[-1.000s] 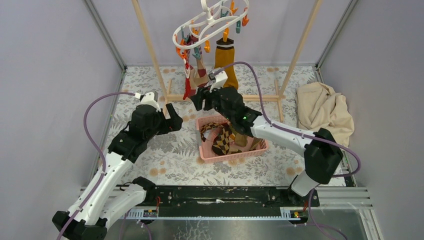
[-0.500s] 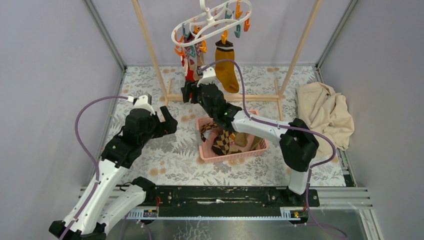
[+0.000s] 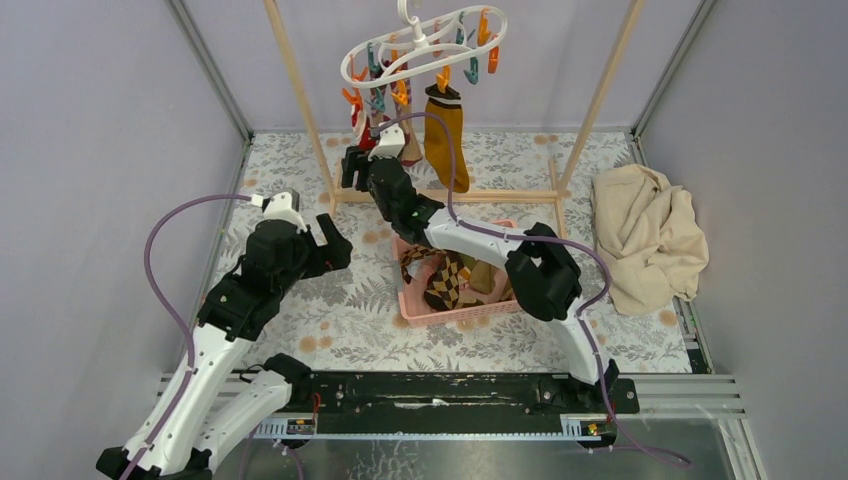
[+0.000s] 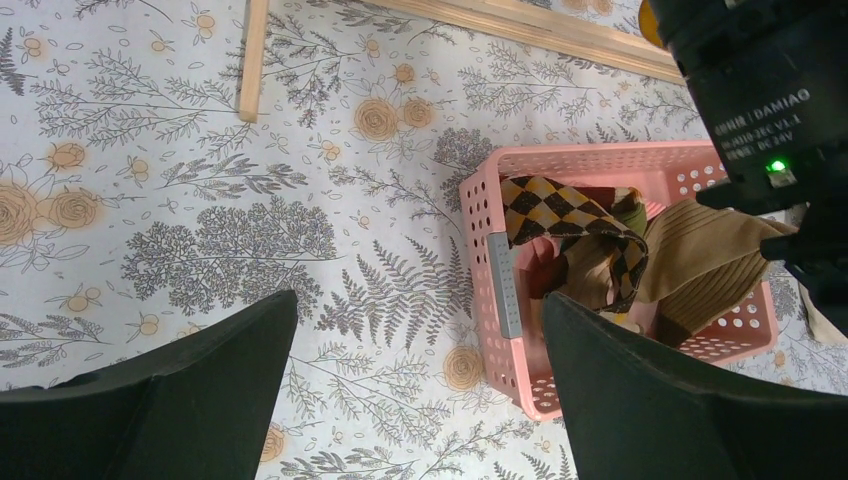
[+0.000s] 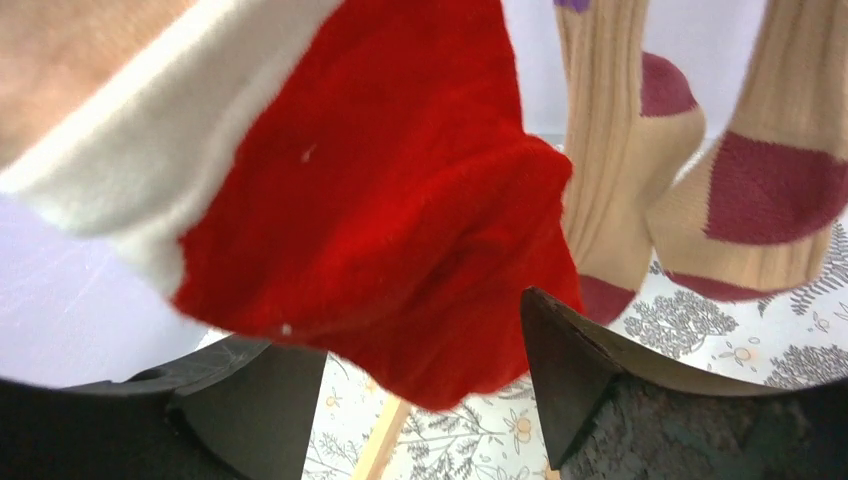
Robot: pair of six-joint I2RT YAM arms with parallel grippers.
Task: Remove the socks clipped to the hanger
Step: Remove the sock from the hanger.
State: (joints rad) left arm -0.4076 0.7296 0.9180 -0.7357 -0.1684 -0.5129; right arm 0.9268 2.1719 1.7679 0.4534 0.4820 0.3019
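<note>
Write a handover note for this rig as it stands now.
Left gripper: open, empty, near the basket.
Right gripper: open, raised to the hanger, red sock between its jaws, not gripped.
Done: argyle sock and tan sock lie in the basket.
Left: red sock, mustard sock and two beige-maroon socks hang from the hanger.

The hook of the hanger is cut by the top view's upper edge; there the right gripper hides the red sock partly. Close up this sock is blurred, its clip out of frame.
</note>
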